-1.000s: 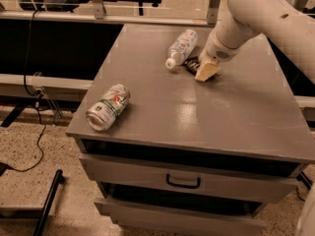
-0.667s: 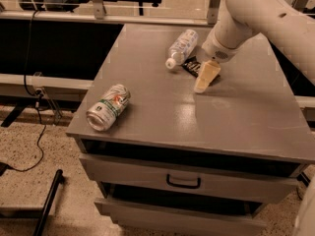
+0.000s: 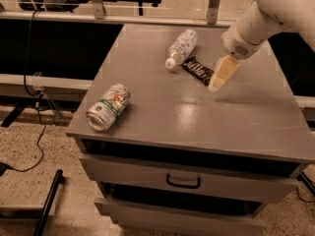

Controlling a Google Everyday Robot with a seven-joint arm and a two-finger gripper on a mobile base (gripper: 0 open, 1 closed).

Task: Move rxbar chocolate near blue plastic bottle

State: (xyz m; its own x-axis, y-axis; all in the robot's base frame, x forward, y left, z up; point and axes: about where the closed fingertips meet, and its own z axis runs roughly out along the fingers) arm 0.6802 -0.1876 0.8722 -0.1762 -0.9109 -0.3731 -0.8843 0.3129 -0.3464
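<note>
The rxbar chocolate (image 3: 198, 69), a flat black wrapper with white lettering, lies on the grey cabinet top just right of the cap end of the blue plastic bottle (image 3: 181, 47). The bottle is a small clear one with a white cap and lies on its side. No gap shows between them. My gripper (image 3: 217, 82) hangs on the white arm just right of the bar's near end. It is close above the top and holds nothing.
A green-and-white soda can (image 3: 108, 107) lies on its side near the front left corner of the cabinet top (image 3: 197, 127). Drawers with a handle (image 3: 183, 182) sit below. A low rail and cables run along the floor on the left.
My gripper has moved a little right and toward the front, off the rxbar chocolate. The bar now lies fully uncovered beside the bottle. The can has not moved.
</note>
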